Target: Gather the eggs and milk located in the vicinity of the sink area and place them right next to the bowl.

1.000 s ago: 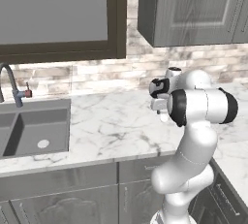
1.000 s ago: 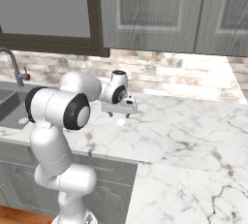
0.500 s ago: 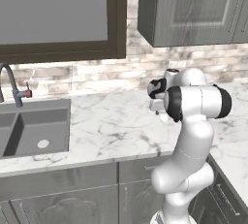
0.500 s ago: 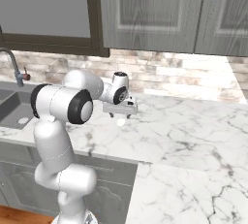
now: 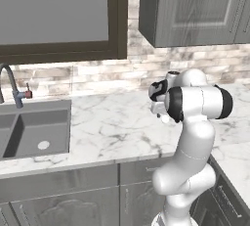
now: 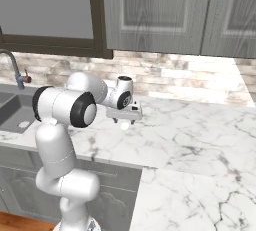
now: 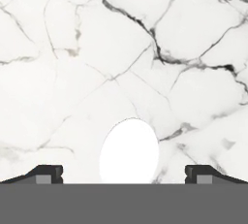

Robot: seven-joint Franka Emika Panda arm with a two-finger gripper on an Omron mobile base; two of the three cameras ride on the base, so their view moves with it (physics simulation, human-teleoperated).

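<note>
Our end effector (image 7: 124, 174) is released, its two dark fingertips (image 7: 48, 173) standing far apart at the lower left and lower right of the hand view. Between them, at lower centre, lies a pale oval (image 7: 129, 150) on the marble bench (image 7: 72, 48). We take it for the egg, though it renders flat white with no shading, so we cannot be sure. In the right base view the same small round thing (image 6: 124, 125) sits directly under the end effector (image 6: 126, 120), left of centre in the frame.

We judge an egg to be light, stiff, smooth and brittle, and likely to roll on the bare marble. We would take it across its short axis at the widest part, closing gently and evenly so that it neither squirts out nor cracks.

Further out, the sink (image 5: 29, 122) lies at the far left of the left base view, well apart from the arm.
</note>
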